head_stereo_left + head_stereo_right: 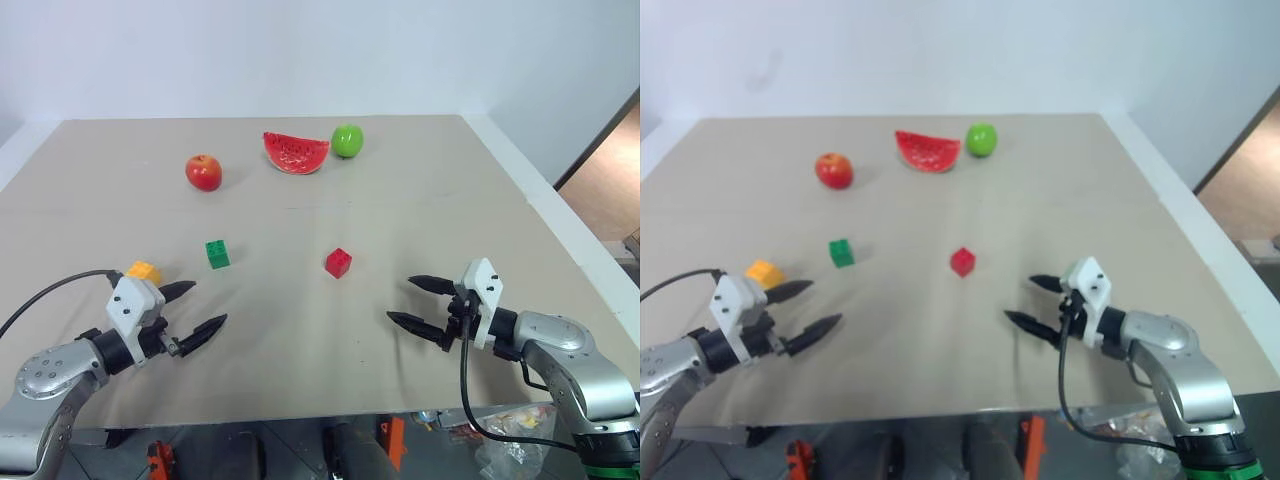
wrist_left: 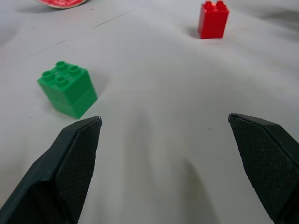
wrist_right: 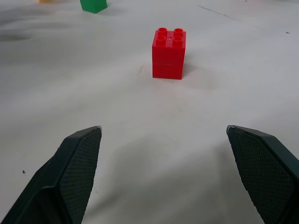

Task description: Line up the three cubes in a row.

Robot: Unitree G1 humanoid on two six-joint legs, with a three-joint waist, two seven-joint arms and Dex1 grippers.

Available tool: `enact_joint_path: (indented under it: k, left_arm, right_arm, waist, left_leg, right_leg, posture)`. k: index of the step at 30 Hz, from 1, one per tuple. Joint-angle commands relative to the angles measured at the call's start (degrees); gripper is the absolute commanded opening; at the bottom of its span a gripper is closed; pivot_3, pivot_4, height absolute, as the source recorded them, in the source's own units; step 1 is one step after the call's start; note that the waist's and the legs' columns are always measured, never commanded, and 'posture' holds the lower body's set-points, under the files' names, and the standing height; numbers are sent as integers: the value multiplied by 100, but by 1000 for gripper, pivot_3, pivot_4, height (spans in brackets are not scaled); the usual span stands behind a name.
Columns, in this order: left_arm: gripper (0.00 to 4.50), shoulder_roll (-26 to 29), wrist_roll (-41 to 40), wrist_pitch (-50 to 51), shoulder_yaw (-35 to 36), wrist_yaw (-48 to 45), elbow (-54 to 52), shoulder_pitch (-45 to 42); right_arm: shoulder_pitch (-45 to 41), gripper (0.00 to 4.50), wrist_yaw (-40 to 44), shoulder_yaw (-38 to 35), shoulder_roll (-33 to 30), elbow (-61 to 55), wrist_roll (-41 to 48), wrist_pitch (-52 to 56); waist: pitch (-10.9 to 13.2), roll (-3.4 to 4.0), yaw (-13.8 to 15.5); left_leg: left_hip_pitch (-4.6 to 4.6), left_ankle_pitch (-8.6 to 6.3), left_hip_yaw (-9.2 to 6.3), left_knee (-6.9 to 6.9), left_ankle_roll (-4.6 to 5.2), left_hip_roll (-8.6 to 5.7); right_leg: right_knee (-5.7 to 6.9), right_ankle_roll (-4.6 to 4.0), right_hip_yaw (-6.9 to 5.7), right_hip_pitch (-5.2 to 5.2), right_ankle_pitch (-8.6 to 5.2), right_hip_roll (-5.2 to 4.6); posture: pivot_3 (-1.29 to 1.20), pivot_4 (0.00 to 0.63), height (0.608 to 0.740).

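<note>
While both end effectors hover wide open and empty over the table's (image 1: 300, 360) near edge, likely poised to pick, the cubes sit scattered: orange (image 1: 143, 271) just beside the left end effector (image 1: 194, 310), green (image 1: 217, 254) nearer the middle, red (image 1: 338, 263) ahead of the right end effector (image 1: 409, 301). All stand studs-up; green is turned corner-on, red nearly square, neither with a clear long axis

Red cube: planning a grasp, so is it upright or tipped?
Upright. The red cube sits flat on the table, its four studs facing up.
</note>
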Motion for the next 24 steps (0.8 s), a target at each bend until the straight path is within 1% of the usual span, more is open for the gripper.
enact_joint_path:
  k: [1, 3, 6, 8, 9, 13, 16, 20, 24]
  left_arm:
    - [4500, -87, -304, 272, 251, 226, -100, -19]
    - [4500, -139, -426, 400, 241, 306, -189, 16]
    - [4500, -238, -484, 380, 157, 323, -391, 91]
    - [4500, -295, -335, 51, -126, 108, -627, 204]
    - [4500, -307, -295, -47, -208, 45, -690, 239]
    - [4500, -348, -320, -63, -365, 5, -741, 226]
    - [4500, -288, -351, -90, -415, -133, -769, 233]
    - [4500, -170, -233, -284, -590, -476, -873, 329]
    - [4500, -145, -213, -306, -681, -461, -978, 345]
  right_arm:
    - [-71, 4474, -49, -268, 50, -280, 285, 95]
    - [-234, 4474, -138, -292, 124, -450, 497, 293]
    - [-584, 4474, -539, -259, 397, -737, 840, 728]
    - [-993, 4474, -1006, 98, 909, -720, 786, 895]
    - [-1115, 4474, -1141, 213, 1068, -700, 736, 938]
    - [-1573, 4474, -1433, 800, 1650, -211, 234, 756]
    - [-1910, 4474, -1550, 999, 1952, 244, 18, 659]
    - [-2334, 4474, -1609, 1089, 2160, 956, -339, 408]
    - [-2575, 4474, -1522, 1068, 2192, 1395, -458, 355]
  waist:
    - [0, 0, 0]
    - [0, 0, -4]
    - [0, 0, -14]
    - [-2, -4, -14]
    - [-3, -6, -15]
    - [-3, -5, 0]
    - [-3, -5, -5]
    - [-3, -5, -4]
    - [-3, -5, -4]
  left_leg:
    - [0, 0, 0, 0, 0, 0]
    - [0, 0, 0, 0, 0, 0]
    - [3, 0, 2, 0, 0, 5]
    - [3, 0, -2, 0, 0, 6]
    - [6, 0, -1, 0, 0, 9]
    - [4, 1, -1, 0, 0, 10]
    - [0, 1, 0, 0, 0, 9]
    - [-1, 0, 7, 1, 0, 6]
    - [-1, 0, 10, 0, 0, 6]
  right_leg:
    - [0, 0, 0, 0, 0, 0]
    - [0, 1, 0, 0, 1, 1]
    - [1, 1, 4, -1, 4, 7]
    - [2, -2, 2, -1, 5, 9]
    - [2, -4, 3, 0, 6, 12]
    - [3, -11, 2, -1, 7, 15]
    - [2, -9, 3, -2, 7, 11]
    - [2, -8, 7, -4, 8, 8]
    - [2, -8, 9, -6, 8, 7]
  posture:
    - [0, 150, 740]
    - [0, 150, 740]
    - [0, 150, 740]
    - [0, 150, 740]
    - [0, 150, 740]
    - [0, 150, 740]
    - [0, 150, 740]
    - [0, 150, 740]
    - [0, 150, 740]
